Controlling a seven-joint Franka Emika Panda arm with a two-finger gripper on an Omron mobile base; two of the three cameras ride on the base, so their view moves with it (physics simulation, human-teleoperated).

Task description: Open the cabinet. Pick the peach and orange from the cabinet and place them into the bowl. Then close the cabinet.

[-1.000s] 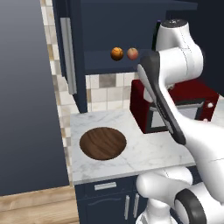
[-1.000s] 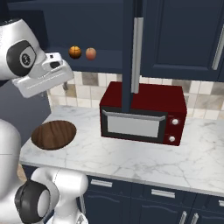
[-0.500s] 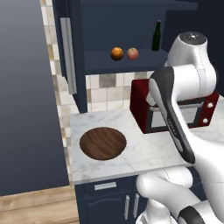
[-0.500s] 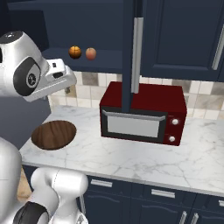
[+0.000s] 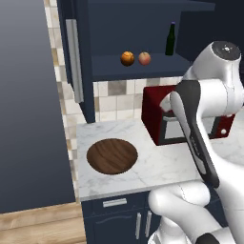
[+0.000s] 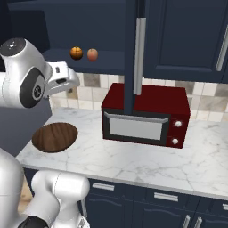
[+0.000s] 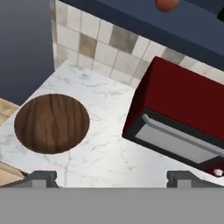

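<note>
Hand view: 2 dark fingertips (image 7: 41, 178) at the bottom edge, spread wide, nothing between them, gripper (image 7: 111, 180) released above the marble counter (image 7: 105, 157). Just beyond, the bowl (image 7: 51, 123) on the counter's left part, round, dark brown, grained, holding nothing. Right of it, apart, a dark red microwave (image 7: 183, 118) with a grey door handle. Behind both, a tiled backsplash (image 7: 96, 46). Farther up, the cabinet (image 5: 138, 66) with its doors swung open, one long silver bar handle (image 5: 75, 61) on the left door, another (image 6: 139, 55) on the right door hanging in front of the microwave. On the shelf inside, the orange (image 5: 127, 58) and the peach (image 5: 144, 58) side by side, orange to the left, near but not touching. A dark green bottle (image 5: 170, 40) upright farther right on the same shelf. Below the counter, navy base drawers (image 6: 147, 196) with short silver pulls.
</note>
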